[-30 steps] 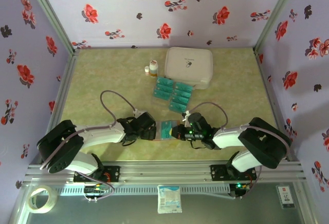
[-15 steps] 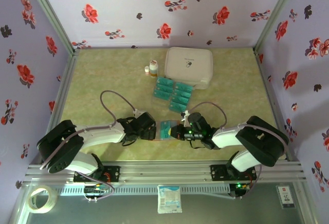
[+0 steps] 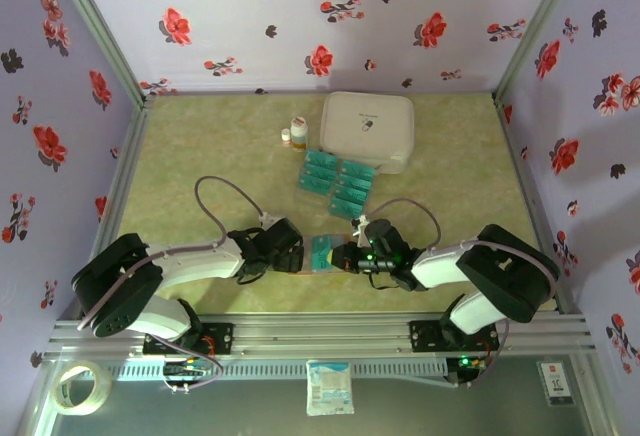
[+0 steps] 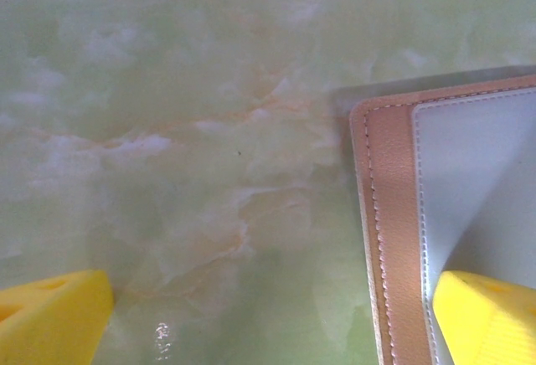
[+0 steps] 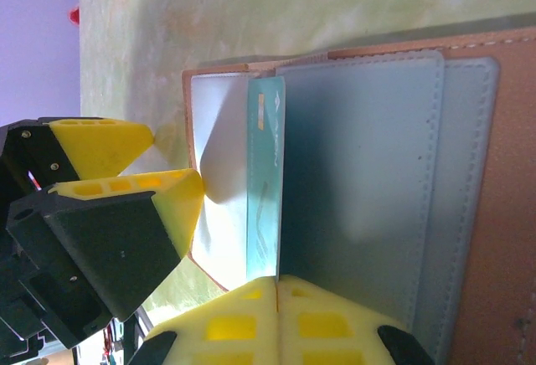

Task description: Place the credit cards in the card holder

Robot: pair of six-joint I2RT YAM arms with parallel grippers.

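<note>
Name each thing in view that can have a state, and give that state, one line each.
card holder: open flat, lining up.
teal card: partly tucked into a pocket.
left gripper: open, one finger over the lining.
right gripper: shut, tips at the card's end.
white case: closed.
small bottle: upright.

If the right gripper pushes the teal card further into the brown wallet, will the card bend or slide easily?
Probably stiff: the exposed strip of the card looks flat and unbent at the pocket of the card holder. It seems thin and smooth, so it may slip at the shut right gripper.
</note>
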